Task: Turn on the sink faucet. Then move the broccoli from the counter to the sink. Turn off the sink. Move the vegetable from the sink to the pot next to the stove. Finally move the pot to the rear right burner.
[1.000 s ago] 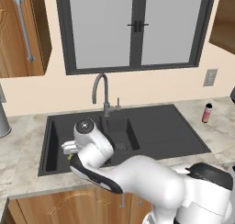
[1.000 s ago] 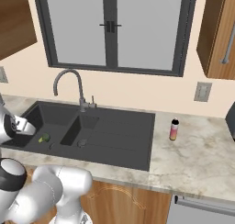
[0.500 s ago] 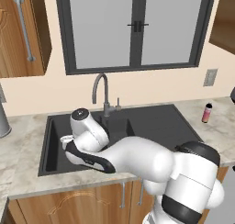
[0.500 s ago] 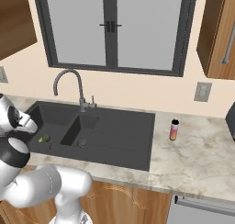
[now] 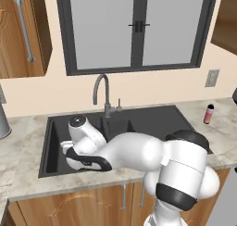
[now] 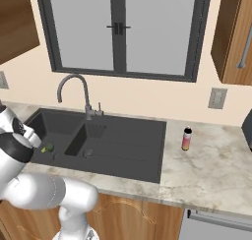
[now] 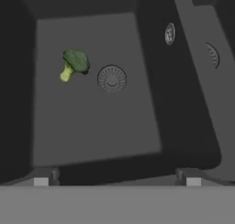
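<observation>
Broccoli [image 7: 73, 64] lies on the floor of the sink's [image 6: 128, 155] large basin, just beside the round drain [image 7: 111, 78], stalk end pointing away from the drain. Gripper [image 7: 117, 181] hangs above the basin w/ jaws spread wide, nothing between them. From the gripper the floret sits ahead and off to the drain's far side, so next reach probably needs a shift toward it and down.

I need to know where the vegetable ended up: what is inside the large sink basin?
The broccoli lies on the floor of the sink, beside the round drain and apart from it. From the left base camera the arm covers most of that basin.
</observation>
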